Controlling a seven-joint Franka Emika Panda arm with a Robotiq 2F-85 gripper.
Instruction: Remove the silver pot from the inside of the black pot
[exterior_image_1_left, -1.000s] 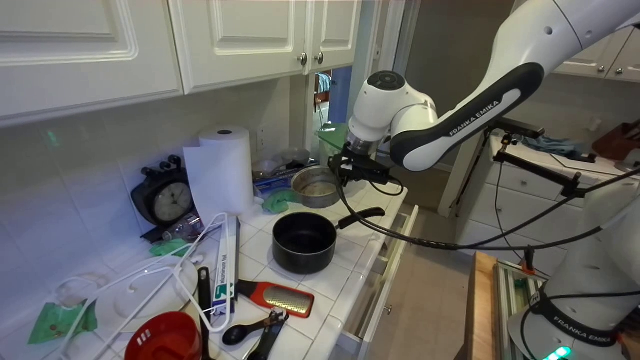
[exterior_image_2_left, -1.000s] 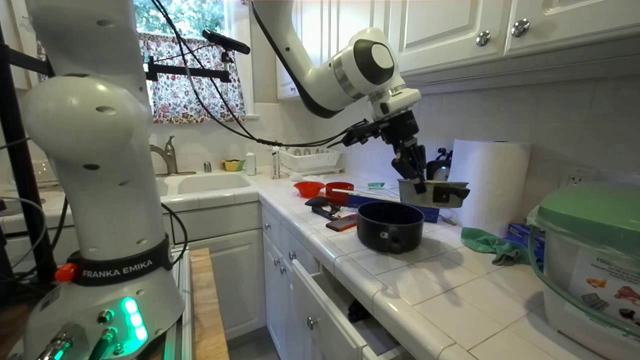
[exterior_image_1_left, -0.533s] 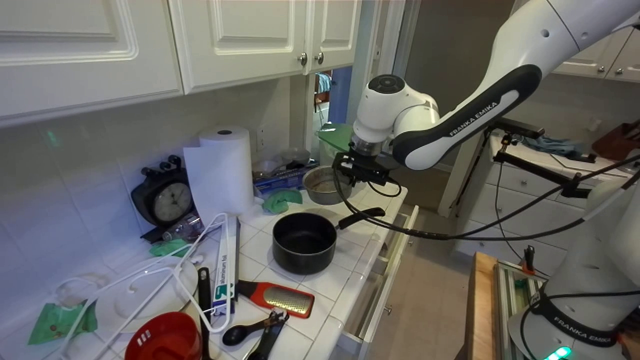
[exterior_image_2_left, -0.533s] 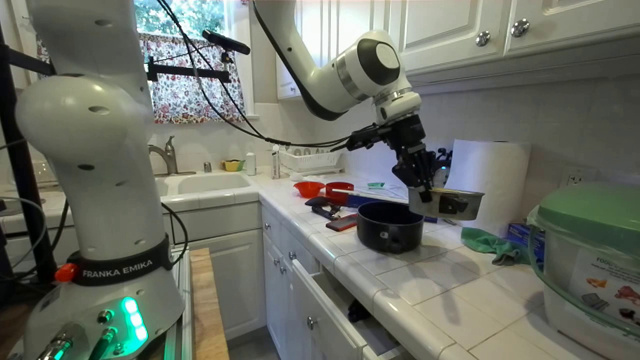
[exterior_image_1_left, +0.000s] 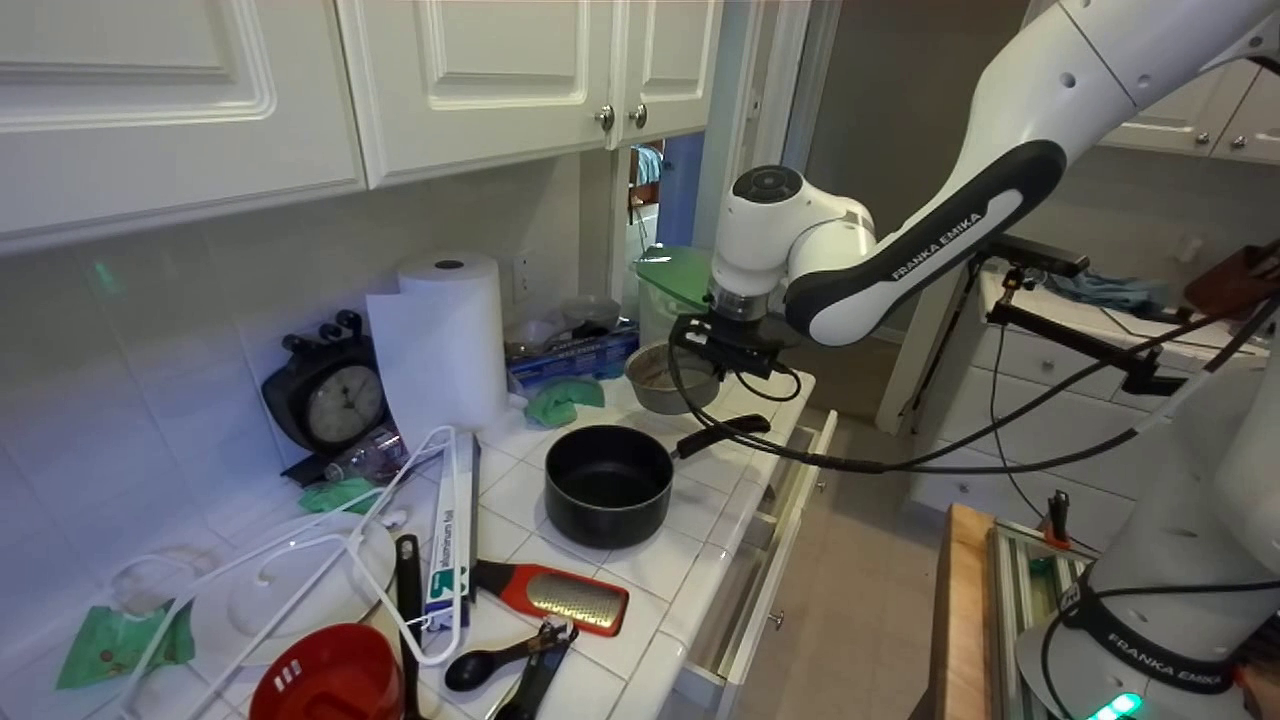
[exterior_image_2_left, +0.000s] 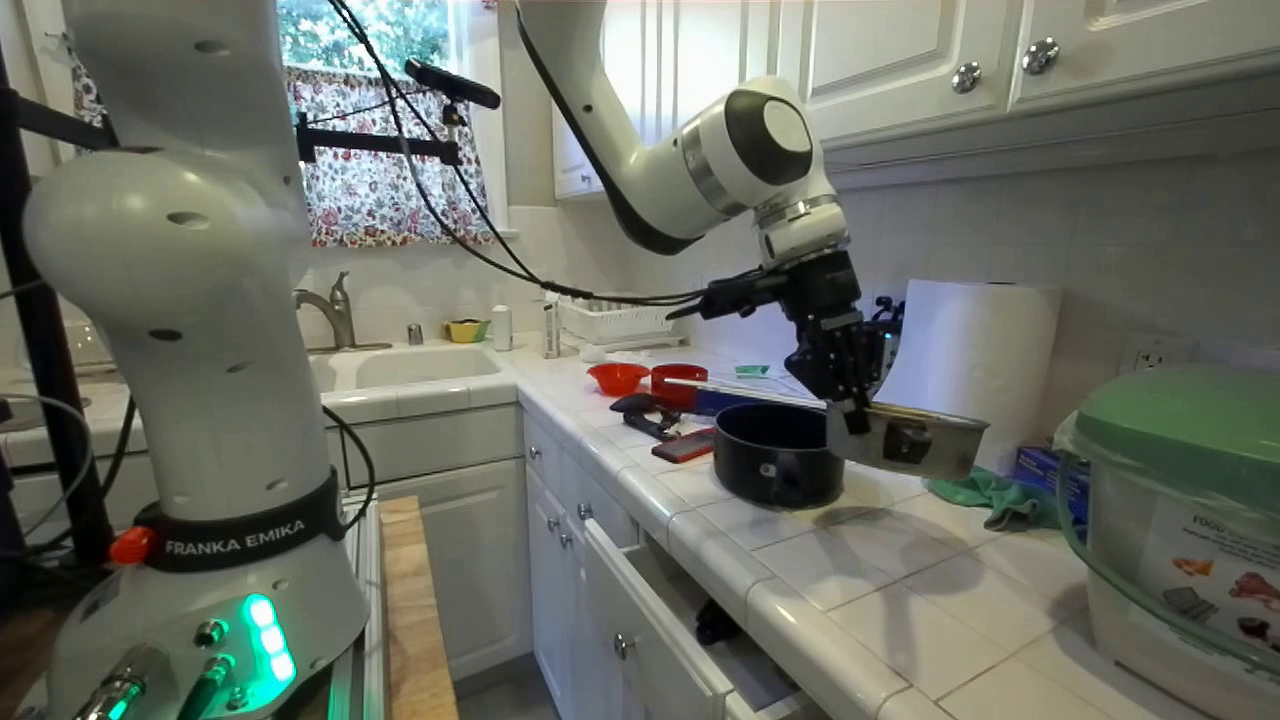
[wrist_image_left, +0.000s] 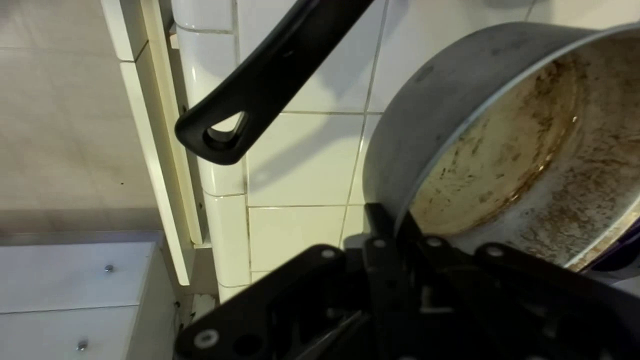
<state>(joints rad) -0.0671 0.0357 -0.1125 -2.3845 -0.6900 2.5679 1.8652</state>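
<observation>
Silver pot (exterior_image_2_left: 948, 446) is out of the black saucepan (exterior_image_1_left: 608, 500), tilted, held in the air above the desk (exterior_image_2_left: 920, 640) near the saucepan. The claw (wrist_image_left: 396, 224) is closed tight, pinching the silver pot's wall. Removal reads as done; lowering and release probably remain.

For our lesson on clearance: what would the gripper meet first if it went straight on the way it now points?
Probably the tiled counter below, the silver pot in the fingers likely touching down first; the exact gap is unclear.
</observation>
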